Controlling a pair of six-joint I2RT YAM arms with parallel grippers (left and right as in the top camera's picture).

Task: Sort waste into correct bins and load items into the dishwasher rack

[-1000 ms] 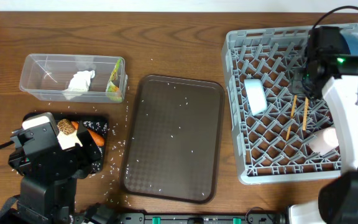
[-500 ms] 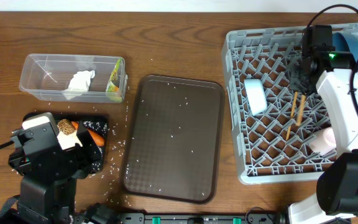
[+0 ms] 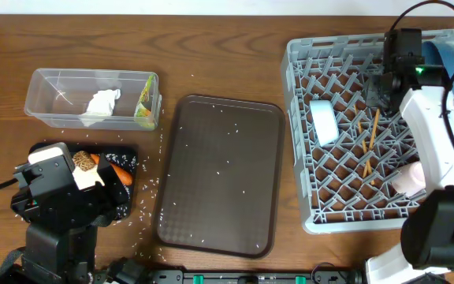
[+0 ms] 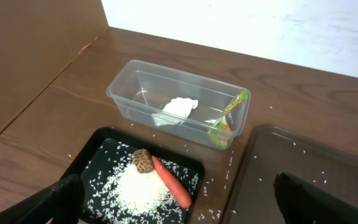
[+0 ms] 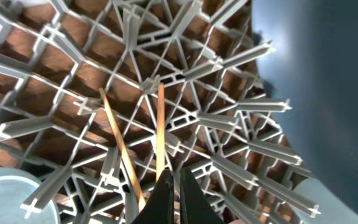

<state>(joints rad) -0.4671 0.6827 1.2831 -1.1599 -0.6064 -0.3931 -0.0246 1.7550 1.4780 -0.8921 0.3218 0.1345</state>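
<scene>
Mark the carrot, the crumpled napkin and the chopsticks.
carrot (image 4: 170,181): left wrist view, middle of its length.
crumpled napkin (image 4: 178,110): left wrist view, centre of the wad.
chopsticks (image 5: 120,144): right wrist view, mid-shaft of the left stick.

Overhead: fixed above table, straight down, far off; spans clear tub far left to rack right.
Left wrist: low at near left, faces far, mid-range.
Right wrist: very close, down into rack.
Shared, overhead/left wrist: clear tub, black tray, brown tray.
Shared, overhead/right wrist: rack lattice, chopsticks.
</scene>
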